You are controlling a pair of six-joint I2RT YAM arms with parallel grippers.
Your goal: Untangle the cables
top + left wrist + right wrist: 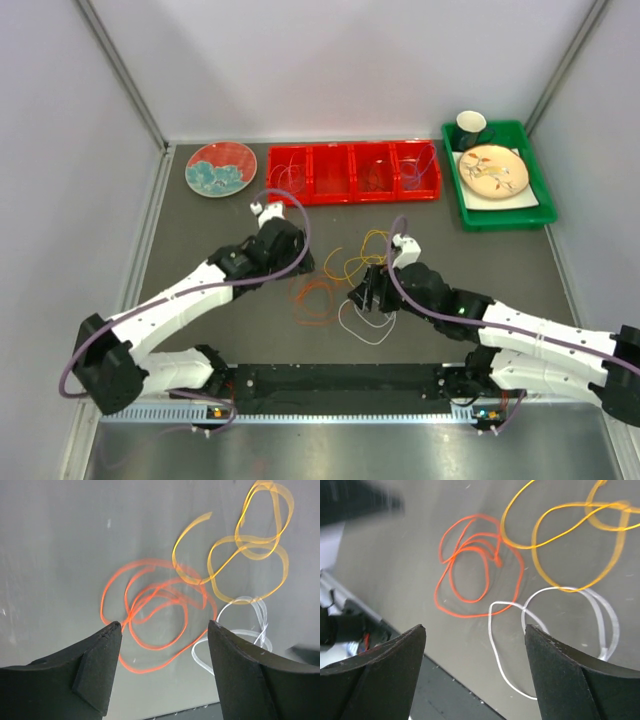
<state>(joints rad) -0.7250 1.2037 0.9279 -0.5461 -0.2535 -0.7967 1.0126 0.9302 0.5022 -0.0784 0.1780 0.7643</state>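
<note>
Because the cables are hair-thin, limp and light, they will likely snag and drag together; pinch the orange cable at its outer loop. Both jaws gape, empty.

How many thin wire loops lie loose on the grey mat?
3: a thin orange wire loop on the left, a yellow wire loop farther back, a white wire loop by the right gripper. Others may lie in the red plastic tray.
</note>
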